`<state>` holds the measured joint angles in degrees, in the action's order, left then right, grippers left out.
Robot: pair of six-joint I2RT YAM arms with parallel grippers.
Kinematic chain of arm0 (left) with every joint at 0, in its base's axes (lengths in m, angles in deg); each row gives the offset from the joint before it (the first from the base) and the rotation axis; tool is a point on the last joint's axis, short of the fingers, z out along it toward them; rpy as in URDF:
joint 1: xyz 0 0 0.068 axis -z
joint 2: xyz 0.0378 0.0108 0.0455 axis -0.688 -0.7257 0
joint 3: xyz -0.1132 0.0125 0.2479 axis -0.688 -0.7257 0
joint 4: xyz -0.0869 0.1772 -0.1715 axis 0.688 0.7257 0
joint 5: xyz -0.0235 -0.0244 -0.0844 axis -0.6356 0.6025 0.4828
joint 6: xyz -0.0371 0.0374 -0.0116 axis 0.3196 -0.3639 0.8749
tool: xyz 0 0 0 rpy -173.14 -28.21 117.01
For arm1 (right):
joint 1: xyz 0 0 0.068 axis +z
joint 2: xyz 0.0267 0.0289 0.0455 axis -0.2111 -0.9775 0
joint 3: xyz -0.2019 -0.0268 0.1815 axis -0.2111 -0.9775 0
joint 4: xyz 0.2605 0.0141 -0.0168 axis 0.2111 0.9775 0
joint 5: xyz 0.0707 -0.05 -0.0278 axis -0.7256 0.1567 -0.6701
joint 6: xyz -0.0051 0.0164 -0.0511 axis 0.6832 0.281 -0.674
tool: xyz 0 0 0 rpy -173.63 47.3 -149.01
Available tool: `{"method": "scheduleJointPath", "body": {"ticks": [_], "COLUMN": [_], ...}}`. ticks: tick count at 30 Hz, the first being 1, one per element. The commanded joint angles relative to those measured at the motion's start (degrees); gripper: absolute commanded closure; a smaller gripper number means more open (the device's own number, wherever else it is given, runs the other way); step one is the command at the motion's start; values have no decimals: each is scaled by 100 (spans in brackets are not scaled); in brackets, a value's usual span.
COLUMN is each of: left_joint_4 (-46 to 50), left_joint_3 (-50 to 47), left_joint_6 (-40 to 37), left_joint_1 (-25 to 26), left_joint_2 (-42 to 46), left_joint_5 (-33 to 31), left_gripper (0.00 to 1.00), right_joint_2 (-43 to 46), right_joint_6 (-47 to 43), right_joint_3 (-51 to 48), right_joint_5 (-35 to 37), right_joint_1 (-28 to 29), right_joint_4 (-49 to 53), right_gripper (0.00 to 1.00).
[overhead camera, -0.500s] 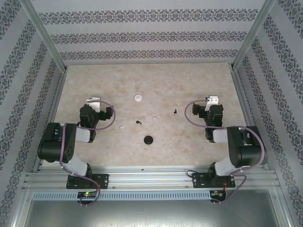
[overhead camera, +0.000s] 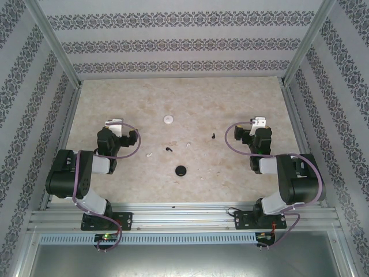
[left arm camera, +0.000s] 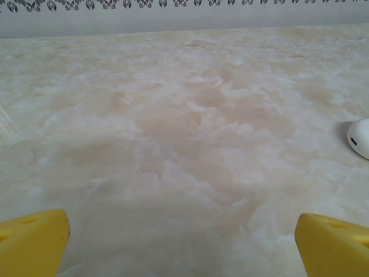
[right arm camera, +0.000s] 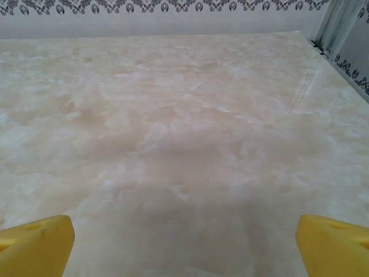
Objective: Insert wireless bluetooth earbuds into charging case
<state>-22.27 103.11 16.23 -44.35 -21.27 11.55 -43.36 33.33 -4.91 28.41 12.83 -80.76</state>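
Top view: nothing is inserted yet. Two tiny white stemmed earbuds [overhead camera: 149, 154] and two black stemmed earbuds [overhead camera: 168, 149] lie loose on the beige marbled table [overhead camera: 248, 98], between a white round disc case [overhead camera: 168, 119] and a black round disc case [overhead camera: 181, 170].

Left wrist view: the left jaws are spread and empty, with the white round disc case [left arm camera: 360, 138] at the right edge.

Right wrist view: the right jaws are spread and empty above the table.

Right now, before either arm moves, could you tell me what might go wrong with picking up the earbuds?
The black earbud and white earbud near the left gripper are tiny and lie flat on the table; open fingers could nudge them away rather than grip. White buds barely stand out on the pale marbled top, so one may be missed. With a white case and a black case, a bud could land in the wrong one.
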Motion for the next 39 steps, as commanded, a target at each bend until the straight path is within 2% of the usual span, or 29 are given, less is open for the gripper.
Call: {"method": "scheduleJointPath", "body": {"ticks": [1,39], "left_joint_4": [26,43], "left_joint_3": [-29,-25], "left_joint_6": [-59,-4], "left_joint_1": [-70,-72], "left_joint_2": [41,54], "left_joint_5": [78,-55], "left_gripper": [0,0], "right_joint_2": [34,128], "right_joint_6": [-71,-83], "right_joint_3": [102,177], "right_joint_5": [33,-100], "right_joint_1": [43,18], "right_joint_4": [-92,108], "right_gripper": [2,2]}}
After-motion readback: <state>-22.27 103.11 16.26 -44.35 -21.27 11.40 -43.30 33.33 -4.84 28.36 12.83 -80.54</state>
